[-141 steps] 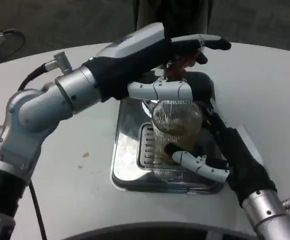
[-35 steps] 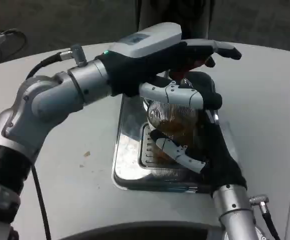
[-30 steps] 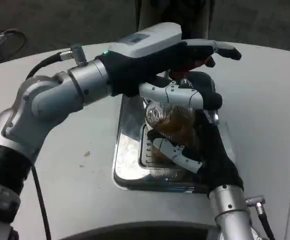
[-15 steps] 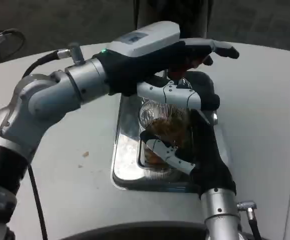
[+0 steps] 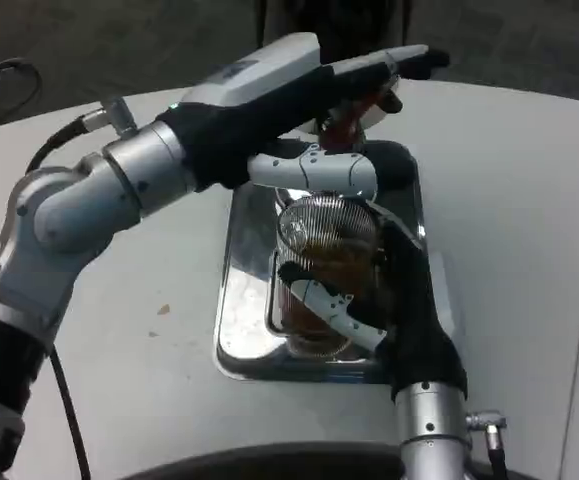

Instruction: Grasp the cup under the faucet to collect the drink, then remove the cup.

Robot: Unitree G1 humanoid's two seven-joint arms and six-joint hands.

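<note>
A clear ribbed cup (image 5: 324, 262) with brown drink in it stands over the grate of the metal drip tray (image 5: 247, 312). My right hand (image 5: 394, 300) grips the cup from the right side, its white fingers wrapped across the cup's front. My left hand (image 5: 314, 95) reaches over the top of the cup, with its fingers lying on the dark faucet lever (image 5: 364, 105) and its thumb stretched above the cup's rim. The faucet spout itself is hidden behind the left hand.
The tray sits in the middle of the white round table (image 5: 509, 200). A small brown crumb (image 5: 164, 309) lies on the table left of the tray. The table's dark front edge (image 5: 269, 465) runs along the bottom.
The cup with my right hand has slid toward the tray's left and sits at about the same height in the picture. My left hand has lifted a little farther back over the lever.
</note>
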